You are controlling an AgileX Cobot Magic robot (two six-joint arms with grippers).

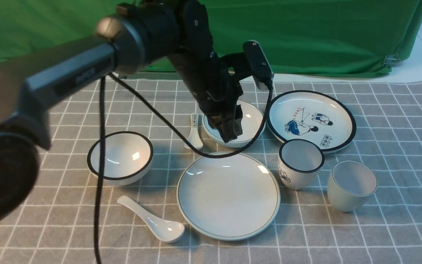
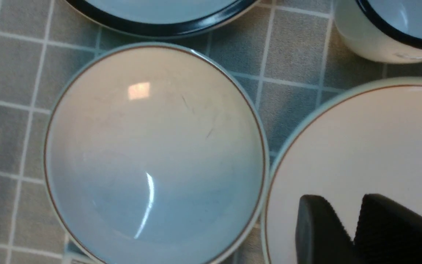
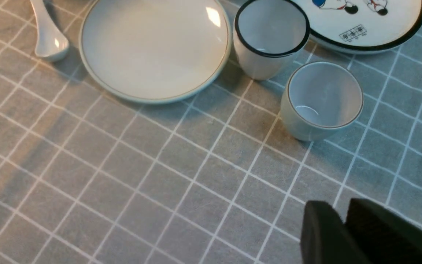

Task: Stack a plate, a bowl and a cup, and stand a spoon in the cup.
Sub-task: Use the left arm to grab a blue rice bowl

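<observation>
The plain plate lies at the front middle of the cloth. Just behind it sits the plain bowl, empty. My left gripper hangs over the bowl's near rim and the plate's far edge, jaws a little open with nothing between them. The plain cup stands upright at the right. The larger white spoon lies left of the plate. My right gripper hovers over bare cloth on the near side of the cup, fingers narrowly open and empty.
A black-rimmed cup stands between the plate and the plain cup. Behind it lies a cartoon plate. A black-rimmed bowl sits at the left, and a small spoon lies left of the plain bowl. The left arm's cable hangs over the left side.
</observation>
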